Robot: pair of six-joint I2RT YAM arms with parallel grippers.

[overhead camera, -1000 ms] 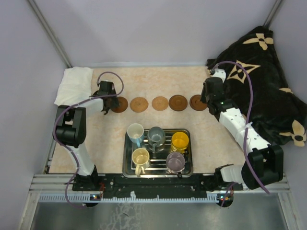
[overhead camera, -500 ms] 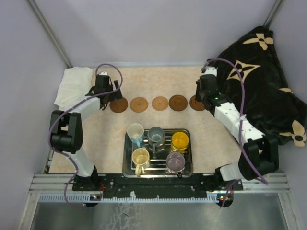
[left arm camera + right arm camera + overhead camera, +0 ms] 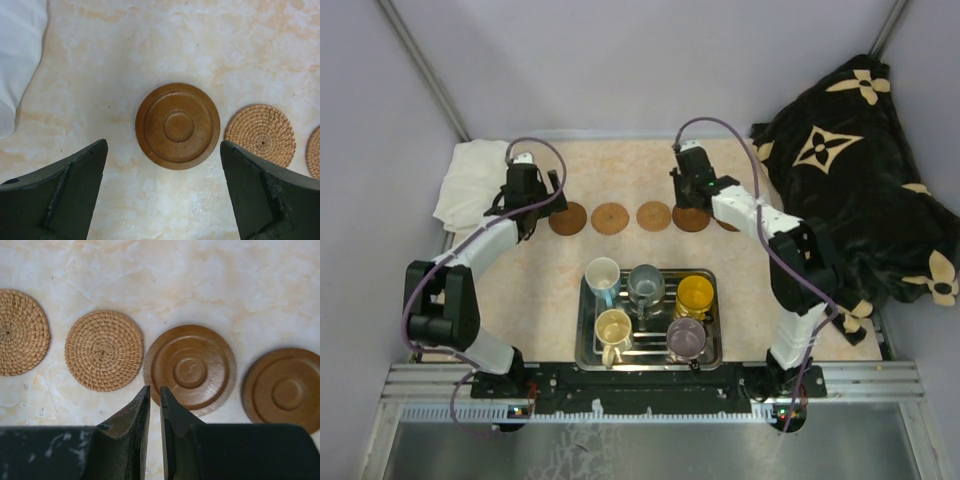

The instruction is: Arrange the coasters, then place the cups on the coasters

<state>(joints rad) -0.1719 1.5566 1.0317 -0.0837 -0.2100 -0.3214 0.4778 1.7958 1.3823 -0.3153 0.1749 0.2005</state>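
Checking for markings first: the only pattern on site is the tan flower-and-star motif on the black cloth [image 3: 840,170] at 2 o'clock of the counter [image 3: 620,165]. Any lettering on it is too small to tell.

Overhead view: the five coasters [image 3: 610,217] lie in one row from 9 to 3 o'clock across mid-counter, each apart from its neighbour. The one at the 3 o'clock end is partly hidden under the right arm. The five cups [image 3: 645,283] all stand in the steel tray [image 3: 580,345] at 6 o'clock, none on a coaster. A white cloth [image 3: 470,180] sits at 10 o'clock.

Wrist views add the materials, which the overhead view does not resolve. The left wrist shows a ringed wooden coaster [image 3: 177,126] with a woven coaster [image 3: 260,135] at its 3 o'clock, not touching. The right wrist shows two woven discs, then two ringed wooden ones.

Pose: the left arm reaches from its base to the 9 o'clock end of the row. The left gripper [image 3: 162,144] points down over the wooden coaster, jaws spread wide and empty, one on either side of it. The right arm folds across to the fourth coaster. The right gripper [image 3: 154,390] is drawn to a narrow slit, holding nothing, with its tips at that disc's 8 o'clock rim. Contact cannot be told.
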